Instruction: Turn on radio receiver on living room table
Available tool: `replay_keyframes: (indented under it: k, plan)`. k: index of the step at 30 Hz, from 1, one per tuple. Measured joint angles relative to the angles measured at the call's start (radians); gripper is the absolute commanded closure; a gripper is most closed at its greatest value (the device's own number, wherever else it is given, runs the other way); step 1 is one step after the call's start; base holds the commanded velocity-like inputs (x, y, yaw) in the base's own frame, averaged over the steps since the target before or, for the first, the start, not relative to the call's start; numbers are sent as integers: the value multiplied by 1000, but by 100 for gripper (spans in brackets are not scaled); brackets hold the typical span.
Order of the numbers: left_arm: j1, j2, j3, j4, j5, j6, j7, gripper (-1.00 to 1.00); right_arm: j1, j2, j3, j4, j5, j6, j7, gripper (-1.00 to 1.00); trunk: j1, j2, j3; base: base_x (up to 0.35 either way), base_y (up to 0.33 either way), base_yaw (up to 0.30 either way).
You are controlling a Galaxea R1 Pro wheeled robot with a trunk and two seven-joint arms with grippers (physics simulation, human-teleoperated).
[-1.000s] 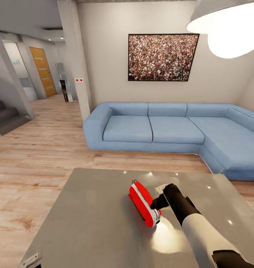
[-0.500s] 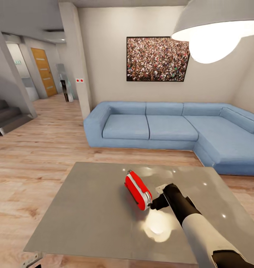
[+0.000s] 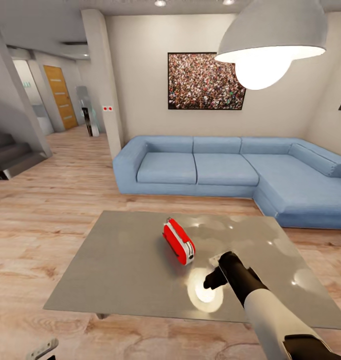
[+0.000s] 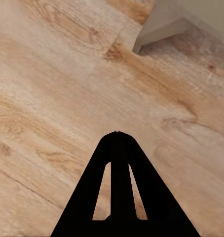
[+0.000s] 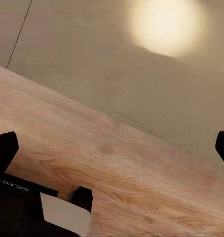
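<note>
One arm, the right gripper (image 3: 214, 280), hangs wide open and empty below the radio receiver (image 3: 178, 241) at mid-frame, backing away from it; left gripper (image 4: 118, 136) pinched closed, idle.

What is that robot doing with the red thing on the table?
The robot is backing away from the grey table, drawing its right gripper away from the radio receiver, a little red box. The gripper is near it but not touching; there is a gap between them. Its left gripper is shut and hangs down over the wooden floor. A blue sofa stands behind the table.
</note>
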Motion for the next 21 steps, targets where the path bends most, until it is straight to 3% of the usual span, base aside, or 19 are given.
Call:
replay_keyframes:
  k: [5,10,15,17,18,19,21]
  plan:
    - [0,-6,-14,1,-42,0,-1,100,1,0,0,159,1,-128,-32,-100,-19,35,16,-57,-14,0]
    - [1,-10,-17,9,-90,0,-2,100,5,0,-2,434,-5,-362,-178,-100,-38,70,31,-7,-2,0]
    - [6,-5,-18,76,-119,-2,-1,100,32,-9,-4,607,-9,-593,-310,-100,-58,105,47,-1,0,0]
    - [7,-5,-18,112,-155,-8,0,100,69,-14,-7,622,-13,-651,-348,-100,-65,119,53,0,0,0]
    - [8,-6,-19,141,-209,-24,0,100,102,-18,-8,629,-26,-707,-378,-100,-69,126,56,0,0,0]
    - [9,-6,-19,152,-232,-32,0,100,116,-20,-8,631,-32,-728,-388,-100,-73,133,59,0,0,0]
    - [11,-7,-18,190,-319,-67,1,100,165,-31,-9,634,-62,-795,-421,-100,-81,147,66,0,0,0]
